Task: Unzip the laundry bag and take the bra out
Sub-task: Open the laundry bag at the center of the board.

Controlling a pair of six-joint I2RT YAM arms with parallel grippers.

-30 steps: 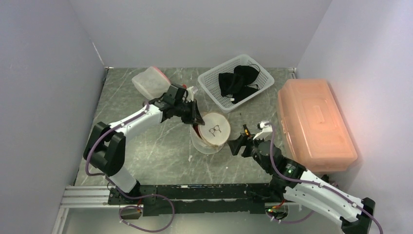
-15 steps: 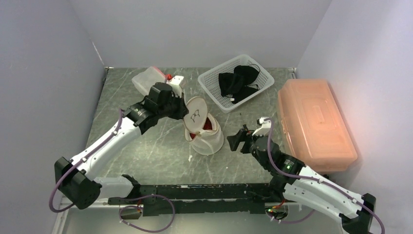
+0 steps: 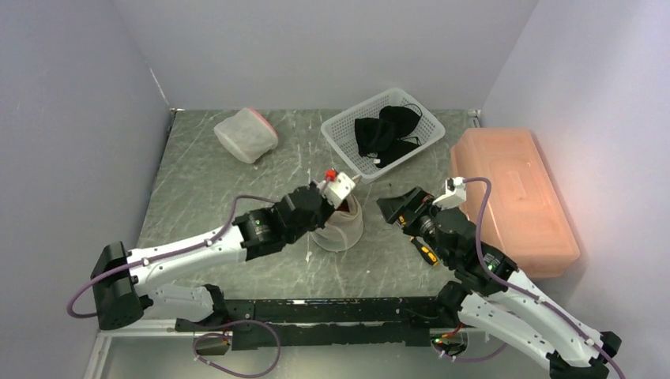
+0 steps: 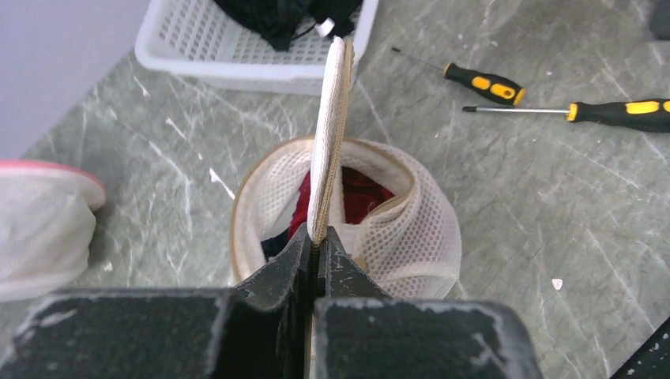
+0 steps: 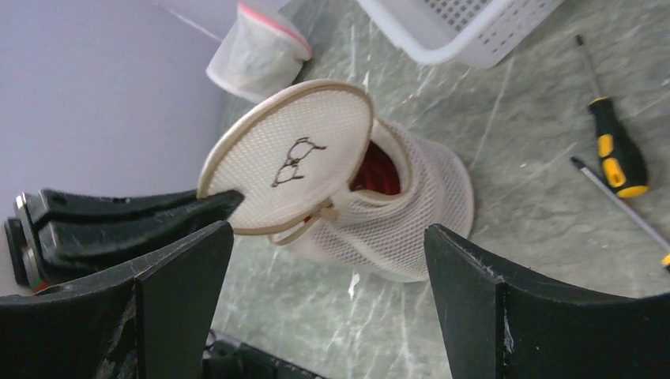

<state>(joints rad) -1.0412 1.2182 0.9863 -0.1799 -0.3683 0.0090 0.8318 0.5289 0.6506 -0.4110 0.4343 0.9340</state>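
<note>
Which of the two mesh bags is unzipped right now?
The cylindrical bag at centre: its round lid stands lifted, pinched by the left gripper. The pink-trimmed bag looks closed.

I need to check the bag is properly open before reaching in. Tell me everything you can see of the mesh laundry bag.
The laundry bag is a small cream mesh cylinder with tan piping, standing upright on the grey marbled table. Its round lid, printed with a dark line drawing, is unzipped and stands raised on edge, joined at one side. The left gripper has its fingers shut on the lid's rim. Red fabric shows inside the open mouth. Nothing else touches it.
</note>
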